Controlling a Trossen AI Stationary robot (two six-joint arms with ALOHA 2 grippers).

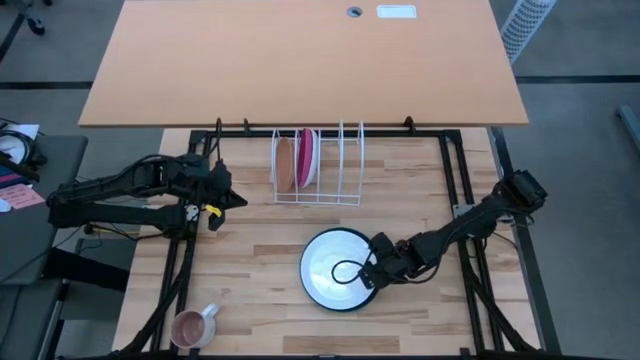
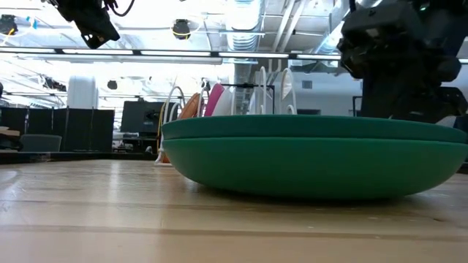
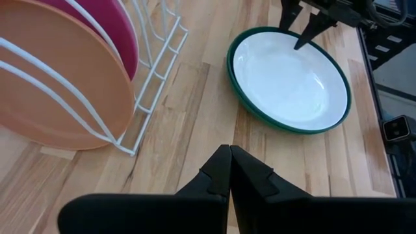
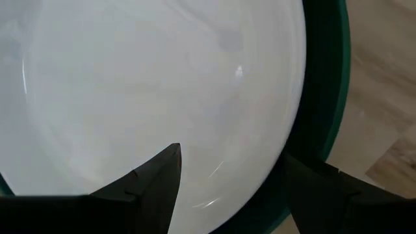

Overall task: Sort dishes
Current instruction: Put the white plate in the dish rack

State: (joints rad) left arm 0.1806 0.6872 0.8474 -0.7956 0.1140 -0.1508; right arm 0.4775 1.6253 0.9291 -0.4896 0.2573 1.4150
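A: Jaws spread on the right gripper [image 1: 372,274], straddling the plate stack's three o'clock rim!

B: White plate [image 1: 333,266] nested on the green plate [image 3: 343,116], table [image 1: 260,260] centre. Orange plate [image 1: 285,164] and pink plate [image 1: 305,157] stand in the rack [image 1: 345,165] at twelve o'clock.

A: Left gripper [image 1: 237,200] pressed together, waiting at ten o'clock. Mug [image 1: 191,326] at seven.

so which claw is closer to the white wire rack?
Left. The left claw sits shut just off the rack's left end. The right claw is farther off, open over the rim of the green and white plates.
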